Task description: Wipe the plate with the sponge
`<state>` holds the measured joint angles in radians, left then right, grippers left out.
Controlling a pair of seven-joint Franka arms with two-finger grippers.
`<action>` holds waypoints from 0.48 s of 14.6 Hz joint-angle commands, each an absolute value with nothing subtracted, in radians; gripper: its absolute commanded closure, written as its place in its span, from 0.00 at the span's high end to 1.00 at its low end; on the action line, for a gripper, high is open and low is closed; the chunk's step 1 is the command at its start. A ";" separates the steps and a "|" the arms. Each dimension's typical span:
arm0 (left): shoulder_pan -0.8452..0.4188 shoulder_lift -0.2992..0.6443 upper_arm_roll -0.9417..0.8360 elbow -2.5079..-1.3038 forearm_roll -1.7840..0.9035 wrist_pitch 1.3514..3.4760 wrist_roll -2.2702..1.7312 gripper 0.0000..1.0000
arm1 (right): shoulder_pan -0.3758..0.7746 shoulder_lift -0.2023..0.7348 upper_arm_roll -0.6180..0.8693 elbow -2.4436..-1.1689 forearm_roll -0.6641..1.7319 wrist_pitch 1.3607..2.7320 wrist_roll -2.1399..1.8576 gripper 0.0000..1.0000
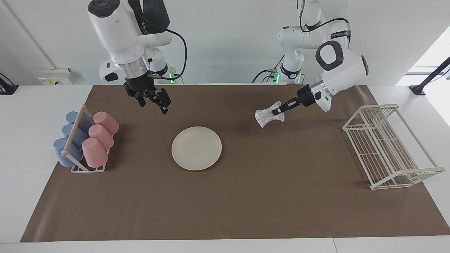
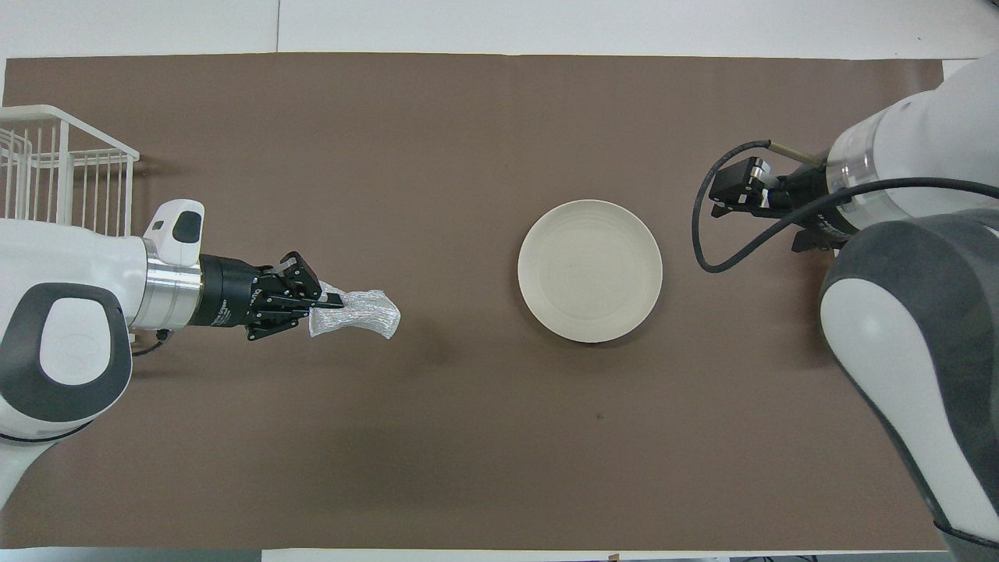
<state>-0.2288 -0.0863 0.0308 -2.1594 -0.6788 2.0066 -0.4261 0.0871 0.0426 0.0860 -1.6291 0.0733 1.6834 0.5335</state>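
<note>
The round cream-white plate [image 1: 196, 148] [image 2: 590, 270] lies flat on the middle of the brown mat with nothing on it. My left gripper [image 1: 278, 111] [image 2: 329, 300] is shut on one end of the crinkly silvery sponge [image 1: 268, 115] [image 2: 357, 312]. It holds the sponge in the air over bare mat, beside the plate toward the left arm's end of the table. My right gripper [image 1: 154, 104] [image 2: 730, 191] hangs open and holds nothing, over the mat on the plate's right-arm side. Neither gripper touches the plate.
A small rack with several blue and pink cups [image 1: 86, 140] lying on their sides stands at the right arm's end of the table. A white wire rack [image 1: 386, 147] [image 2: 55, 168] stands at the left arm's end. The brown mat [image 1: 246, 211] covers most of the table.
</note>
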 commanded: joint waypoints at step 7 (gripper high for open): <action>-0.262 0.087 0.017 -1.752 0.217 1.626 -0.535 0.00 | 0.015 0.015 0.091 -1.637 0.075 1.612 0.100 1.00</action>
